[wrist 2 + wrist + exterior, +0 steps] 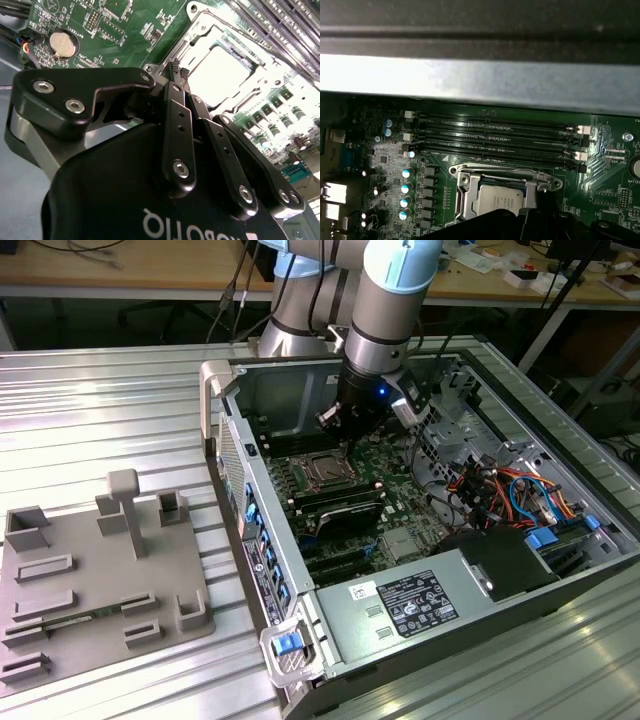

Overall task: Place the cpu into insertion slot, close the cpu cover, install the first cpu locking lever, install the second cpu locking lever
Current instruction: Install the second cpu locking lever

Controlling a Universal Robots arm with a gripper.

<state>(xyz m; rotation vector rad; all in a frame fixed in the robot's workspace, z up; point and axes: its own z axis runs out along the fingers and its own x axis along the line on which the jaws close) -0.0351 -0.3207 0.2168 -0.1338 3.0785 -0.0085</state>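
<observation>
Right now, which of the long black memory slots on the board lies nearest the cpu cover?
The memory slot bordering the cpu cover in the first wrist view; its three parallel neighbours lie farther away, toward the case wall.

Silver-grey chip [501, 201], silvery metal frame [507, 172] on green circuit board [607, 172], black gripper [178, 67], blue cables [515, 485], grey ribbed table [90, 420]

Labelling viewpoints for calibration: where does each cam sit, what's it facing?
Exterior view: off the arm, above, looking down into the open computer case; arm and end effector show.
Second wrist view: behind the shut end effector, facing the cpu cover.
First wrist view: over the memory slots.
Both wrist views share the cpu.
</observation>
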